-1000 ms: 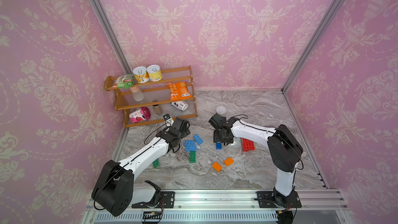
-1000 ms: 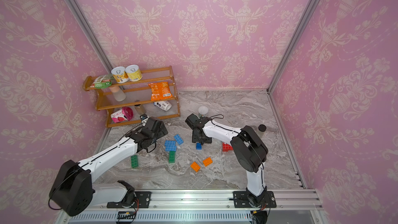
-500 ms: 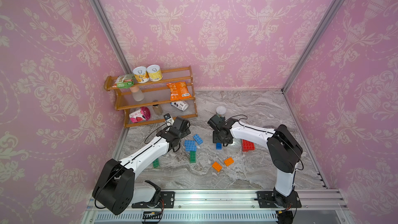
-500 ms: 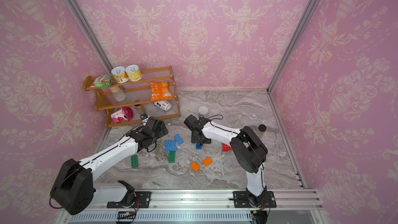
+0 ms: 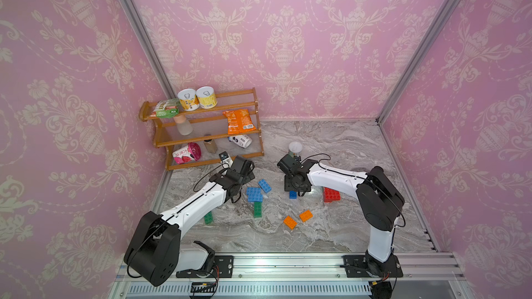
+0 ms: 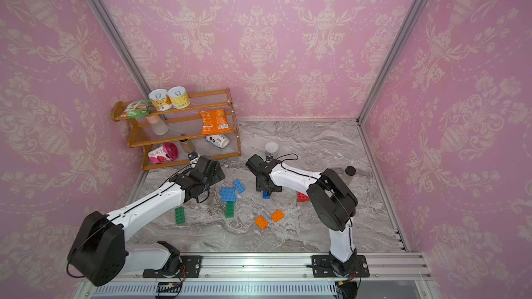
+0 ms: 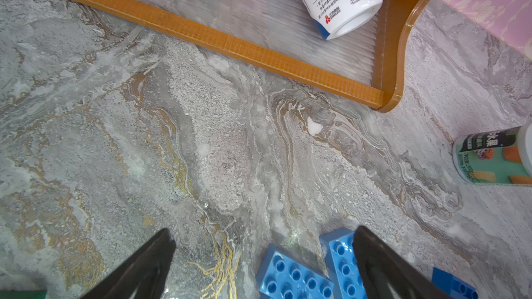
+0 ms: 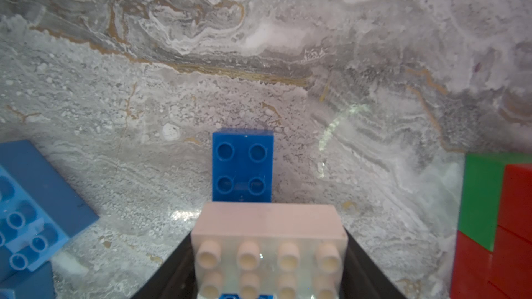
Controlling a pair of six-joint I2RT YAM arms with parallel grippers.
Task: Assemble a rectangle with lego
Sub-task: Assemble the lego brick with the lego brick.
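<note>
In the right wrist view my right gripper (image 8: 269, 234) is shut on a white 2x4 lego brick (image 8: 267, 257), held studs toward the camera. A longer dark blue brick (image 8: 243, 165) lies on the marble beneath it, partly hidden, and in both top views (image 5: 293, 194) (image 6: 266, 195) that brick sits beside the gripper (image 5: 296, 186). My left gripper (image 7: 262, 230) hangs open over bare marble, with two light blue bricks (image 7: 290, 277) by one finger. Green (image 5: 258, 209), orange (image 5: 290, 222) and red (image 5: 331, 194) bricks lie scattered nearby.
A wooden shelf (image 5: 201, 136) with tins, snack packets and bottles stands at the back left, close to my left gripper. A white-lidded cup (image 5: 295, 148) stands behind my right wrist. A black-capped bottle (image 6: 349, 174) is near the right wall.
My right gripper has stayed in place with the white brick. The left arm and the loose bricks have not moved.
</note>
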